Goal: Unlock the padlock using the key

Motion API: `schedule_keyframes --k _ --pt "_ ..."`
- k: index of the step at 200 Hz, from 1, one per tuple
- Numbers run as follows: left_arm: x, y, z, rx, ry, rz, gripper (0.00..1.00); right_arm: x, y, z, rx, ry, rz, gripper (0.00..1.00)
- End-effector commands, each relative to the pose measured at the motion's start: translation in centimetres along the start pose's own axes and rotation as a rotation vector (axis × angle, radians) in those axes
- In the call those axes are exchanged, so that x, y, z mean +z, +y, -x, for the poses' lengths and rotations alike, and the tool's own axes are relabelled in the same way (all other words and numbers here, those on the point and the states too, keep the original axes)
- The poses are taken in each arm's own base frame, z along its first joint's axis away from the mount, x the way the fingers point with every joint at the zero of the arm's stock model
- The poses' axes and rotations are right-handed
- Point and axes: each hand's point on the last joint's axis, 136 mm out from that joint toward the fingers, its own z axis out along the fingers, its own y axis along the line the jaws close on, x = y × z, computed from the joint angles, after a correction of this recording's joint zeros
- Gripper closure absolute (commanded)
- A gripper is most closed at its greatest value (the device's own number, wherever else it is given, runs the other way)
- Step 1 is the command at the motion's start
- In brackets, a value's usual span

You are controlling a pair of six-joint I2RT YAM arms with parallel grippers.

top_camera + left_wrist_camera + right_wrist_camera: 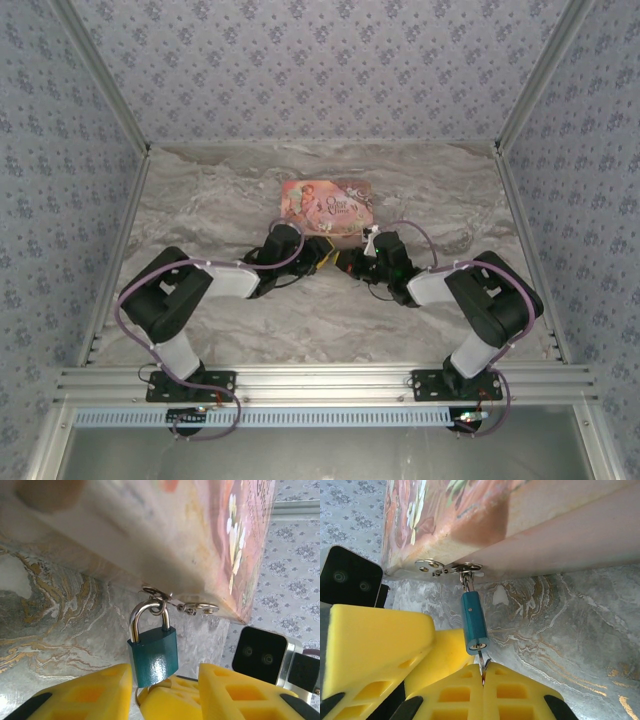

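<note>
The padlock (154, 655), blue-bodied with a silvery shackle (136, 619), hangs from the hasp (165, 596) on the pink box (328, 205). My left gripper (166, 680) is open, its yellow fingers (85, 695) on either side of the padlock's body without clamping it. In the right wrist view the padlock (474, 622) is seen edge-on, keyhole facing me. My right gripper (483, 667) is shut on the thin grey key (481, 659), whose tip sits at the keyhole. Both grippers meet just in front of the box (345, 258).
The marble-patterned table (300, 320) runs out to patterned walls on three sides. The pink box's long side looms close above both wrists. The right wrist's black camera housing (260, 652) sits close to my left fingers, and the left one's (350, 577) close to my right.
</note>
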Motion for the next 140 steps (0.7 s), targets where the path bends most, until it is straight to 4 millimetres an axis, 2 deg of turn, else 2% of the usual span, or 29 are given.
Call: schedule_keyframes --k 1,50,80,140 --pt "0.3 1.3 0.7 -0.046 -0.032 0.032 0.61 0.1 2.6 1.0 -0.018 -0.022 0.065 1.0" --pt "0.7 2.3 0.4 -0.087 -0.019 0.067 0.59 0.4 2.9 0.9 -0.021 -0.016 0.067 1.0" --pt "0.7 2.8 0.3 -0.095 -0.014 0.098 0.53 0.6 2.9 0.8 -0.02 -0.011 0.064 1.0" --pt "0.5 3.6 0.7 -0.111 -0.047 0.146 0.57 0.7 2.8 0.8 -0.015 -0.015 0.059 1.0"
